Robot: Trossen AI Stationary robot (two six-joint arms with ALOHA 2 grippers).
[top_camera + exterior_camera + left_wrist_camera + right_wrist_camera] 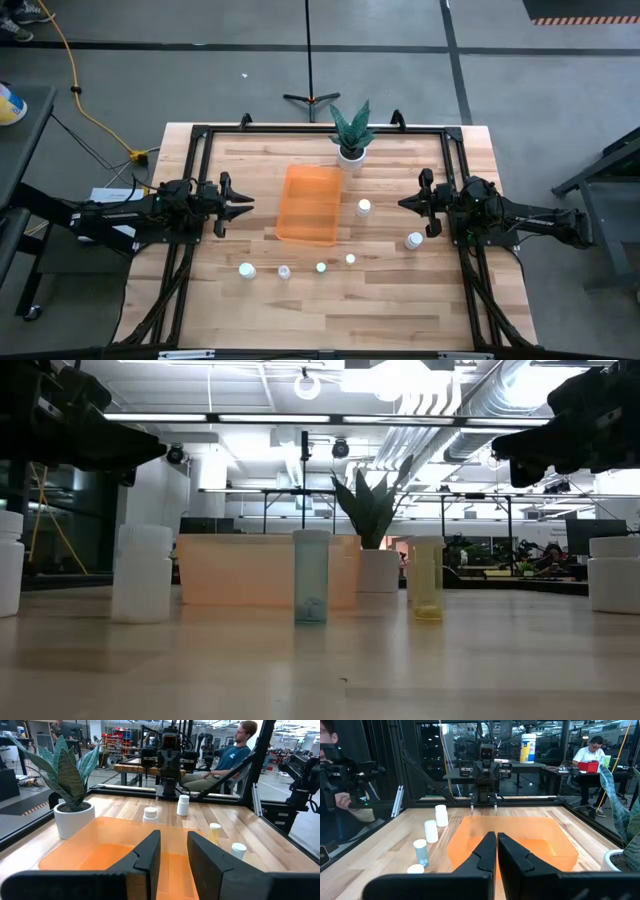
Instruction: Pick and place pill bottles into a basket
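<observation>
The translucent orange basket (310, 205) lies flat on the middle of the wooden table. Several small white pill bottles stand upright on the table outside it: one (364, 207) and another (414, 240) to its right, and a row (284, 271) in front of it toward the near edge. My left gripper (245, 203) hovers left of the basket, slightly open and empty; it also shows in the left wrist view (174, 852). My right gripper (405, 203) hovers right of the basket, shut and empty; it also shows in the right wrist view (496, 847).
A white plant pot (351, 152) with green leaves stands just behind the basket's far right corner. A black frame (200, 135) runs around the table edge. People sit beyond the table (235, 755). Bare wood lies between my left gripper and the basket.
</observation>
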